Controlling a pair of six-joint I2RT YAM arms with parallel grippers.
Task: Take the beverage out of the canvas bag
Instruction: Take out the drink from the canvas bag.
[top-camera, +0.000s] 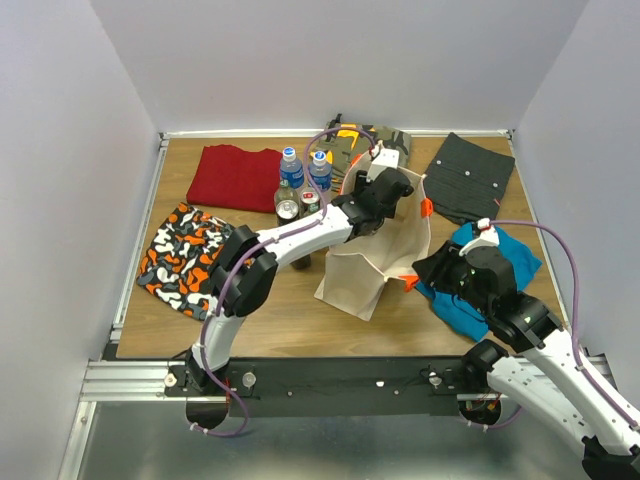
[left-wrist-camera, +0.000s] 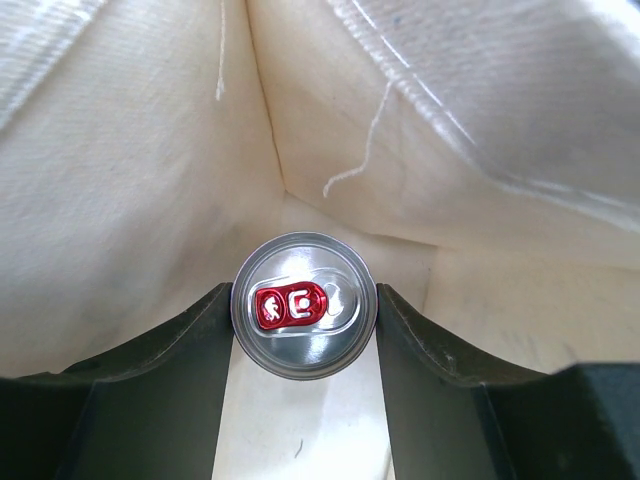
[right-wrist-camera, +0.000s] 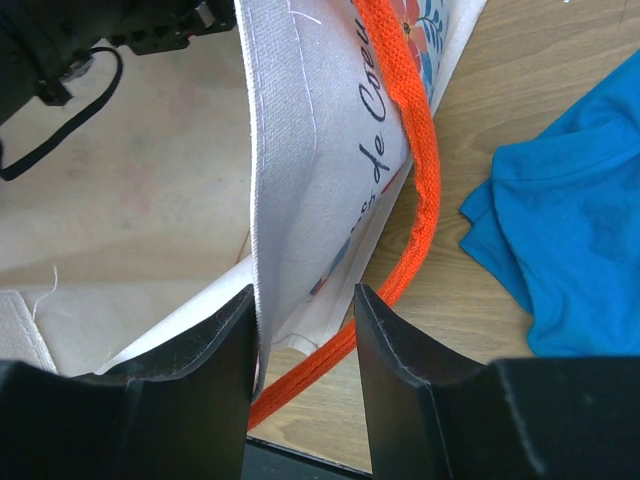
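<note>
The beige canvas bag (top-camera: 372, 272) stands in the middle of the table, with orange handles (right-wrist-camera: 420, 170). My left arm reaches down into its mouth, so in the top view the bag hides the fingers. In the left wrist view the left gripper (left-wrist-camera: 305, 292) is inside the bag, shut on the beverage, a silver can with a red tab (left-wrist-camera: 300, 340). Both fingers press the can's sides and beige cloth walls (left-wrist-camera: 120, 180) surround it. My right gripper (right-wrist-camera: 307, 293) straddles the bag's right rim (right-wrist-camera: 310, 150). The cloth lies against one finger and a gap is left to the other.
Two water bottles (top-camera: 291, 165) and two cans (top-camera: 287, 208) stand left of the bag. Folded clothes lie around it: red (top-camera: 235, 177), orange camouflage (top-camera: 185, 255), dark grey (top-camera: 470, 178), blue (top-camera: 505, 262) and green camouflage (top-camera: 372, 138).
</note>
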